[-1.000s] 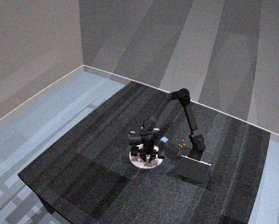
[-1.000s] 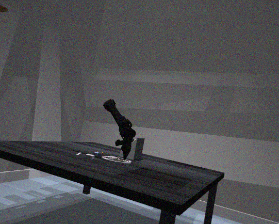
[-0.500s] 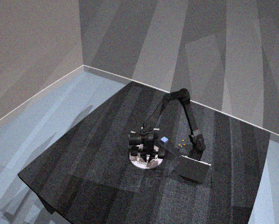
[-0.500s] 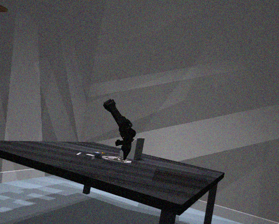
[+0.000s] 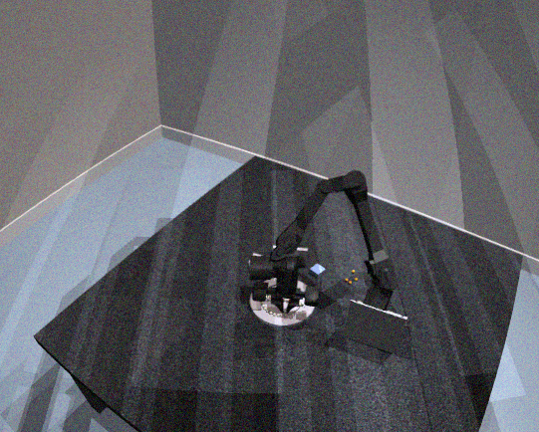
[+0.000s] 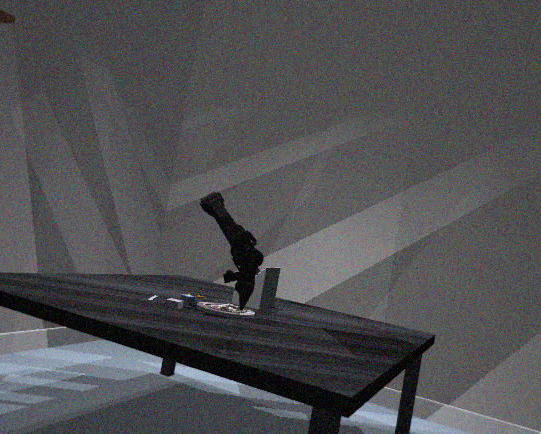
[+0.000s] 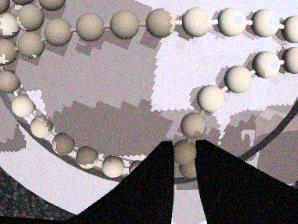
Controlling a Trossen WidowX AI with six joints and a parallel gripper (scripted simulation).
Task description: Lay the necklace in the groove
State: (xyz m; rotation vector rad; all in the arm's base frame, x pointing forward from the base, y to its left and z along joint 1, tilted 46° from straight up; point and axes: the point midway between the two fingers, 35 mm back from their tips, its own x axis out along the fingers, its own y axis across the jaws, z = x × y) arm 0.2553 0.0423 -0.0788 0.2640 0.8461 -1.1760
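Observation:
The round bead board (image 5: 280,322) (image 6: 251,313) (image 7: 42,177) is pale, with a dark curved groove edge. The pearl bead necklace (image 5: 272,313) (image 7: 210,98) lies on it. In the wrist view, its lower left stretch follows the curved edge. One strand crosses the top of that view; another bends inward from the fingers to the upper right, away from the groove edge. Beads bunch at the upper left. My gripper (image 5: 286,311) (image 6: 242,307) (image 7: 183,151) is shut on necklace beads, low over the board. The fingers hide part of the strand.
An upright panel (image 5: 380,328) (image 6: 270,290) stands beside the board, near the arm's base. A small blue block (image 5: 318,269) (image 6: 189,297) and several tiny orange pieces (image 5: 356,279) (image 6: 200,296) lie nearby. A flat white piece (image 6: 153,298) lies farther left in the exterior view.

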